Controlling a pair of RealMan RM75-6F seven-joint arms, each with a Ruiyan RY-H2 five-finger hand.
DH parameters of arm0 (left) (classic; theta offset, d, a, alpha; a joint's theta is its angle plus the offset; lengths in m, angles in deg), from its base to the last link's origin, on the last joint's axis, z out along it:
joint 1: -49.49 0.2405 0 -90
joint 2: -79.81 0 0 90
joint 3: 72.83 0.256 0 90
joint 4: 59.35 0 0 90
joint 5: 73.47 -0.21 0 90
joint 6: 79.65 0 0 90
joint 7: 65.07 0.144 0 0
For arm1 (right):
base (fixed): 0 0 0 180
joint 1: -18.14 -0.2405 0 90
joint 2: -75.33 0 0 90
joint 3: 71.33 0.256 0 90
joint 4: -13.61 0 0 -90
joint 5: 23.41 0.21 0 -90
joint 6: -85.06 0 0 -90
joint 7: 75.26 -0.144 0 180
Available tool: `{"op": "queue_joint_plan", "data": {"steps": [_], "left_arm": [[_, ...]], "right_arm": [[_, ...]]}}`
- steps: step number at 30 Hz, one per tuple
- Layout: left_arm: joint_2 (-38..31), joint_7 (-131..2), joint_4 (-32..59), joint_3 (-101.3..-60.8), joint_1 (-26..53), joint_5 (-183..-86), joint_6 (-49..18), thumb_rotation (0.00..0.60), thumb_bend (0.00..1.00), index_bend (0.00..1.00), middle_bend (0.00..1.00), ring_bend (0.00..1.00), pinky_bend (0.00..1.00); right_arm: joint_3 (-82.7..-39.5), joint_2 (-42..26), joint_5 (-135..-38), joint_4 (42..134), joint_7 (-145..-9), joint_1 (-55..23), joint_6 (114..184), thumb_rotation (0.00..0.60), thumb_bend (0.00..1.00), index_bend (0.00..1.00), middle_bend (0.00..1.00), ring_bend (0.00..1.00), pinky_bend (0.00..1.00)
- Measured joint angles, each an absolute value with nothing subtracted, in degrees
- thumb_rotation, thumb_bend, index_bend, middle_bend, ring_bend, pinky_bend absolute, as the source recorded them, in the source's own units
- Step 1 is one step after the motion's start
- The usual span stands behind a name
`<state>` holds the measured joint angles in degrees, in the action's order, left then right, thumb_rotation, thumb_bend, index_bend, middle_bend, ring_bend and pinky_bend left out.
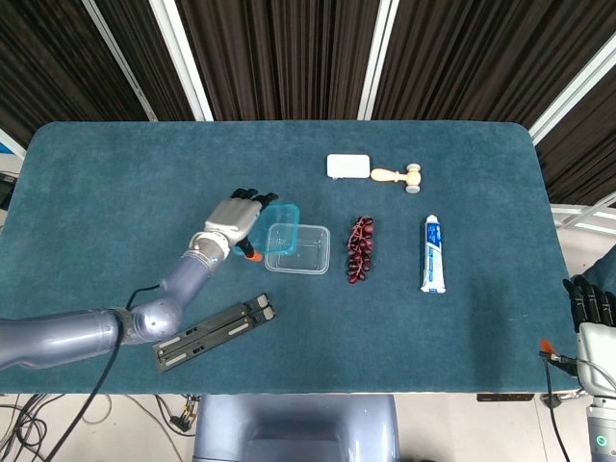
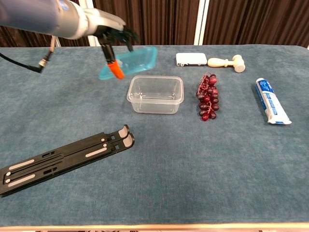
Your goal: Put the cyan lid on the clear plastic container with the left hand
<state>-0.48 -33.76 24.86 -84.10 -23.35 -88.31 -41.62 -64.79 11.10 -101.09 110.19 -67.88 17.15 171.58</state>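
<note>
My left hand (image 1: 231, 222) (image 2: 112, 38) grips the cyan lid (image 2: 133, 61) (image 1: 280, 214) and holds it in the air, tilted, above the table. The lid hangs just left of and over the far-left corner of the clear plastic container (image 1: 298, 248) (image 2: 155, 94), which stands uncovered in the middle of the table with nothing in it. My right hand (image 1: 591, 310) rests off the table's right front corner in the head view; whether its fingers are apart or curled is unclear.
A black folding stand (image 1: 215, 332) (image 2: 65, 158) lies front left. A bunch of dark grapes (image 1: 359, 248) (image 2: 208, 98) sits right of the container, then a toothpaste tube (image 1: 432, 254) (image 2: 271, 107). A white box (image 1: 347, 166) and a wooden mallet (image 1: 399, 176) lie behind.
</note>
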Motion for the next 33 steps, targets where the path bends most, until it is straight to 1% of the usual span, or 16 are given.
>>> {"op": "queue_joint_plan", "data": {"steps": [7,14,24,33], "left_arm": [[-5.33,-34.13,21.61,-83.14,-26.07,-87.05,-41.01,0.6,0.13,0.09,0.29,0.0,0.0],[-9.02,-31.95,20.03,-81.95,-28.78,-86.49,-37.97,0.6,0.13,0.1,0.29,0.0,0.0],[-11.19,-29.71,19.29,-81.33,-30.64,-83.91,-36.4,0.6,0.13,0.1,0.29,0.0,0.0],[-12.38,-29.0,18.18,-81.33,-31.16,-83.51,-36.31,0.6,0.13,0.1,0.29,0.0,0.0]], "right_arm": [[-64.81,11.17,-101.17,110.23,-67.94,17.16,171.54,0.6,0.29,0.06,0.04,0.03,0.0],[-64.73,11.12,-101.03,110.18,-67.84,17.1,171.47,0.6,0.29,0.06,0.04,0.03,0.0],[-64.58,11.21,-100.65,110.29,-67.96,17.09,171.32,0.6,0.29,0.06,0.04,0.03,0.0],[-64.55,11.26,-100.45,110.43,-67.99,17.09,171.2,0.6,0.29,0.06,0.04,0.03,0.0]]}}
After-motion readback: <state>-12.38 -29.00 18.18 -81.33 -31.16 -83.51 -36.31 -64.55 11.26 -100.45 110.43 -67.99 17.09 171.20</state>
